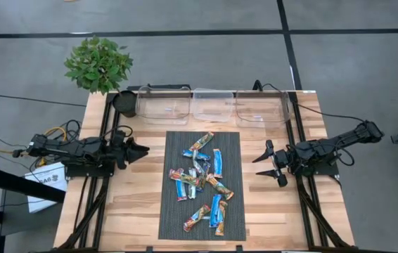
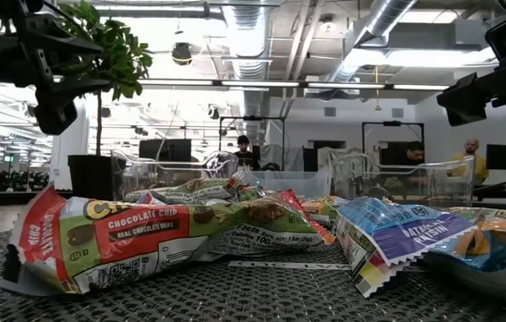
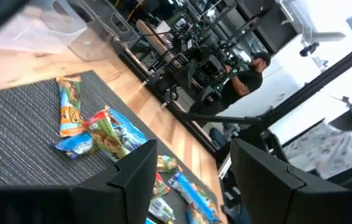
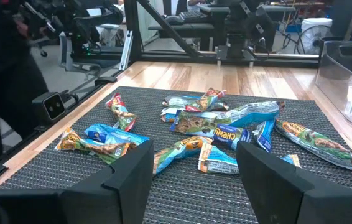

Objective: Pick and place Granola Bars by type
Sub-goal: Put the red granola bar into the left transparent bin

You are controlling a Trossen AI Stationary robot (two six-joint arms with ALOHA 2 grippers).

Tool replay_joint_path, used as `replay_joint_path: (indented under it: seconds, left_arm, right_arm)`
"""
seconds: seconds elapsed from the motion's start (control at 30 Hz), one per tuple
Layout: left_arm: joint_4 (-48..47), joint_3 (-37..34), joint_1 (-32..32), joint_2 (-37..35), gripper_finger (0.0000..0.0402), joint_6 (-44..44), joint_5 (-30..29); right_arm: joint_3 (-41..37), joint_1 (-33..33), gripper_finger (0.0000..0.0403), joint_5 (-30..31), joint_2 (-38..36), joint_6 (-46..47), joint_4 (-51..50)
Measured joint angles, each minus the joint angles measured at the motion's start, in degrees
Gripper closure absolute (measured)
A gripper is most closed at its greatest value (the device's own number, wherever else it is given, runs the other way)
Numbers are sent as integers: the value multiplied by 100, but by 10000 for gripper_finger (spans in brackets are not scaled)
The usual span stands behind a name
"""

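Several granola bars (image 1: 202,179) in blue, orange-red and silvery wrappers lie flat, scattered and partly overlapping, on a dark woven mat (image 1: 174,218) in the middle of the table; they also show as granola bars (image 4: 219,127) in the right wrist view. My left gripper (image 1: 143,150) hovers open left of the mat, pointing at it. My right gripper (image 1: 266,169) hovers open right of the mat, facing the bars. Neither touches anything. In the low view a chocolate chip bar (image 2: 146,237) and a blue oatmeal raisin bar (image 2: 405,237) lie nearest the camera.
Three clear plastic bins (image 1: 213,105) stand in a row along the table's far edge, with a dark cup (image 1: 124,102) and a potted plant (image 1: 98,65) at their left. Bare wood (image 1: 136,197) flanks the mat on both sides. People stand in the room beyond.
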Motion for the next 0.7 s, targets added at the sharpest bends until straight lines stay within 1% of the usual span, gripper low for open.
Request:
replay_joint_path:
  seconds: [0.07, 0.2, 0.23, 0.3, 0.43, 0.53, 0.7]
  left_arm:
    - [2, 0, 0, 5, 205, -221, -24]
    - [-42, 1, 0, 209, 205, -1257, -187]
    - [-44, 3, 0, 295, 205, -1400, -196]
    - [-52, 5, 4, 541, 205, -1485, -278]
    - [-138, 84, 4, 1137, 205, -1840, -667]
    - [-196, 435, 4, 1773, 205, -1793, -740]
    - [-509, 1442, 4, 3083, 205, -1000, -744]
  right_arm:
    - [0, 0, 182, 2, -1, 0, 0]
    - [-1, 1, 182, 2, -1, 2, 0]
    - [-1, 0, 182, 0, -2, 1, 0]
    - [-2, 1, 182, 1, -1, 1, 0]
    - [-1, 1, 182, 1, -2, 2, 0]
    - [-1, 0, 182, 2, 0, 1, -2]
    - [0, 1, 182, 2, -1, 1, 0]
